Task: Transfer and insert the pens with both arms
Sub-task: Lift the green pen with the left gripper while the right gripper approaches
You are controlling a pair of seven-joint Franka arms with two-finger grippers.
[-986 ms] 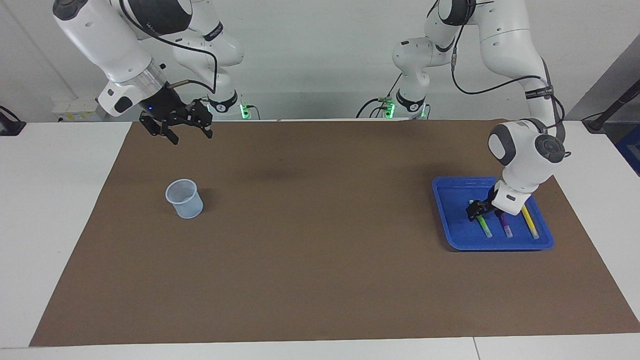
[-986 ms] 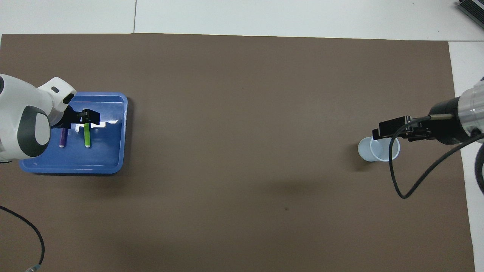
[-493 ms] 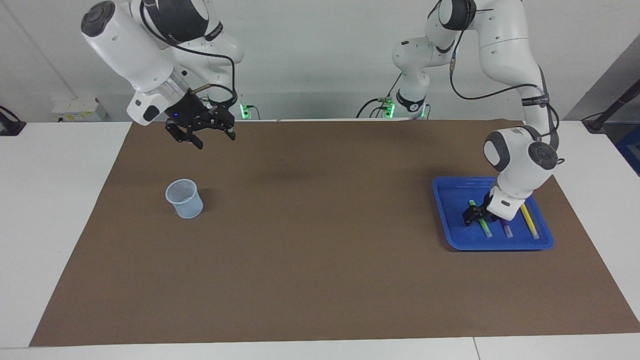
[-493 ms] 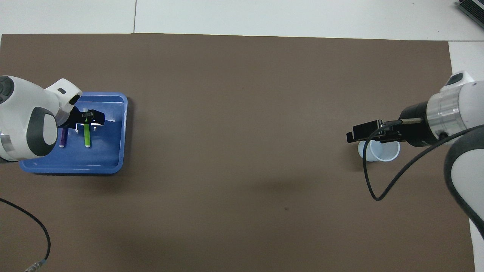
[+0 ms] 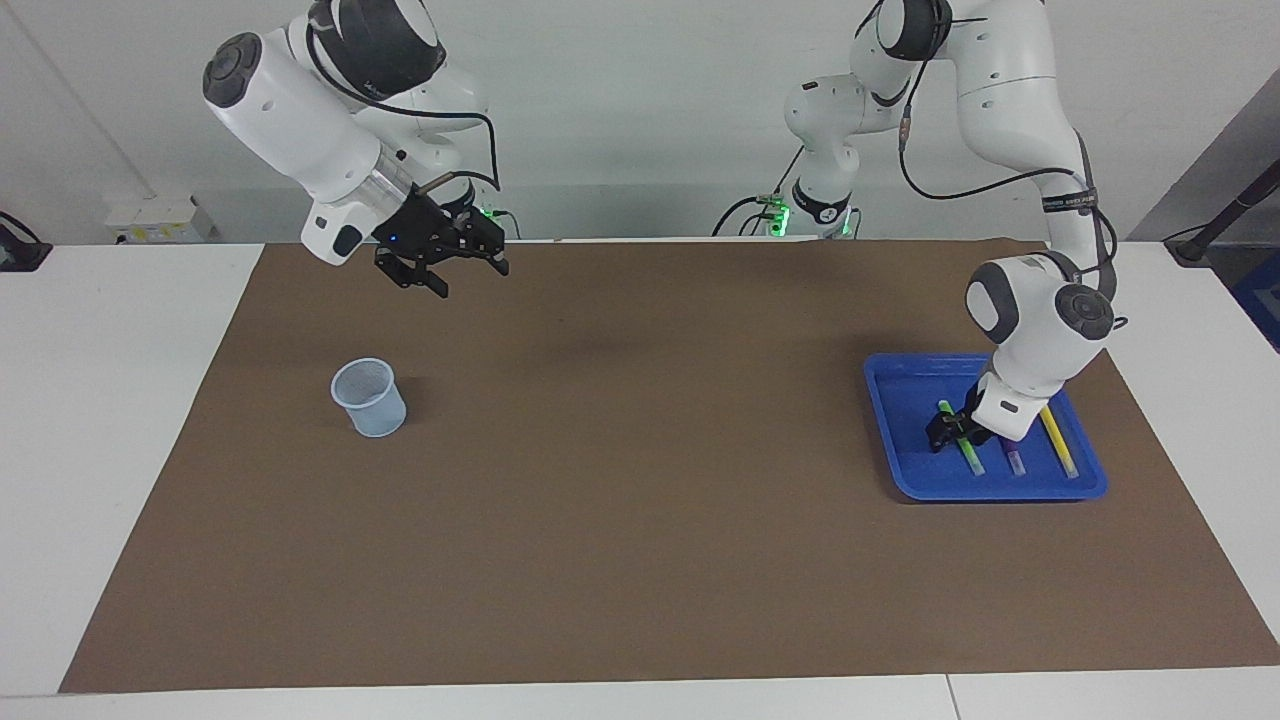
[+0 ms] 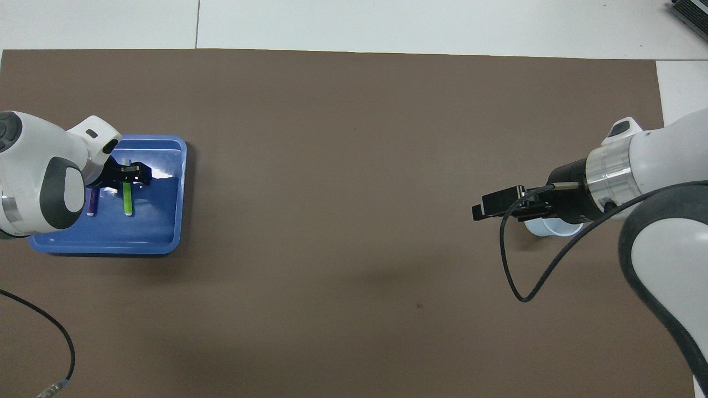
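Three pens lie side by side in a blue tray [image 5: 893, 380] [image 6: 166, 243] at the left arm's end of the table: a green pen [image 5: 969, 457] [image 6: 128, 202], a purple pen [image 5: 1015, 461] [image 6: 92, 203] and a yellow pen [image 5: 1060, 446]. The left arm hides the yellow one in the overhead view. My left gripper [image 5: 950, 432] [image 6: 128, 174] is down in the tray at the green pen's middle. The pen still lies flat. My right gripper [image 5: 470, 277] [image 6: 487, 207] hangs open and holds nothing, over the brown mat beside the cup.
A pale translucent cup [image 5: 368, 398] [image 6: 553, 228] stands upright on the brown mat [image 5: 640, 480] toward the right arm's end, partly covered by the right wrist in the overhead view. A black cable [image 6: 55, 342] lies near the left arm's base.
The right arm swung its gripper from above the cup toward the table's middle. The left gripper settled a little lower onto the green pen.
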